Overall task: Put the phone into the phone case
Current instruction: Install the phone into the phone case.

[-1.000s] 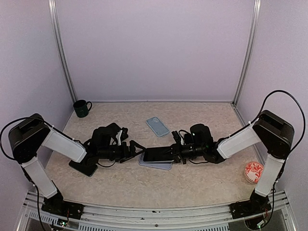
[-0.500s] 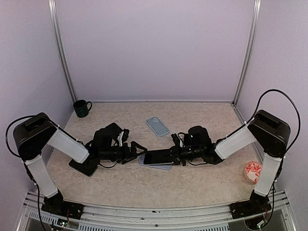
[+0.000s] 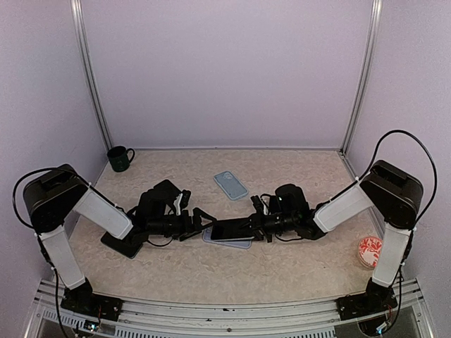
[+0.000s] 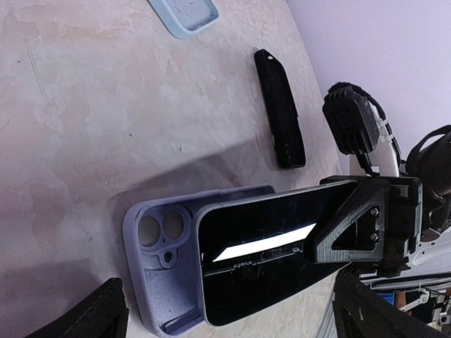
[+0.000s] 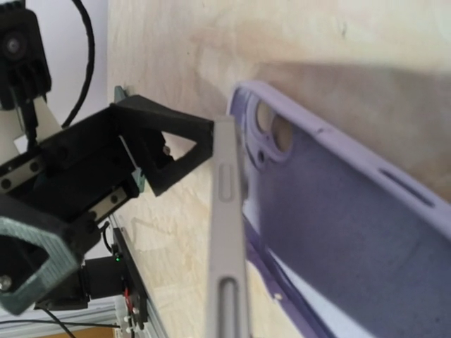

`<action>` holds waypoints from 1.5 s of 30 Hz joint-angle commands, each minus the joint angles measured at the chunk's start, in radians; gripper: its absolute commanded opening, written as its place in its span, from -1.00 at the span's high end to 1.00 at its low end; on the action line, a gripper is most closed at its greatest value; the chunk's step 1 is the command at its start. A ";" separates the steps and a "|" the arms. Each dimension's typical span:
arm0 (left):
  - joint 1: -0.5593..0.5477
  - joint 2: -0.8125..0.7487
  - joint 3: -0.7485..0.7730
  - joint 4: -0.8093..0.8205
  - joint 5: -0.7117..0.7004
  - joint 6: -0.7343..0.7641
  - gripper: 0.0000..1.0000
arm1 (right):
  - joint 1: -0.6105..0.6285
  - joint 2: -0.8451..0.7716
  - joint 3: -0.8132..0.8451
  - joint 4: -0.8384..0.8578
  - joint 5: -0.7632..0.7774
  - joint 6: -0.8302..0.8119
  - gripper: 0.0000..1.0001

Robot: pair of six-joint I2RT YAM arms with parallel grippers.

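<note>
A lavender phone case (image 3: pixel 227 241) (image 4: pixel 158 260) lies open side up on the table, camera holes toward the left arm. My right gripper (image 3: pixel 248 227) is shut on the far end of the black phone (image 3: pixel 231 229) (image 4: pixel 261 257) and holds it tilted over the case. The phone covers most of the case but not the camera-hole end. In the right wrist view the phone's grey edge (image 5: pixel 229 239) stands beside the case's inside (image 5: pixel 338 232). My left gripper (image 3: pixel 202 219) (image 4: pixel 232 317) is open and holds nothing, with the near ends of phone and case between its fingertips.
A light blue case (image 3: pixel 231 185) (image 4: pixel 184 10) lies behind the work spot. A black phone-shaped slab (image 4: pixel 280 109) lies beside it. Another flat black item (image 3: pixel 125 245) rests under the left arm. A dark mug (image 3: pixel 120 158) stands back left, a red-patterned dish (image 3: pixel 370 251) front right.
Both arms have crept slightly toward each other. The phone has come a little lower over the lavender case. The jaws of both grippers stand as they did.
</note>
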 commanded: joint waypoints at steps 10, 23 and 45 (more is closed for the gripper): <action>-0.015 0.035 0.031 0.038 0.012 -0.007 -0.98 | -0.020 0.024 0.030 0.079 -0.022 -0.002 1.00; -0.024 0.051 0.041 0.045 0.020 -0.013 -0.98 | -0.021 0.064 0.023 0.097 -0.034 0.011 1.00; -0.061 0.050 0.022 0.066 -0.028 -0.052 -0.98 | -0.020 0.113 -0.044 0.177 -0.010 0.156 1.00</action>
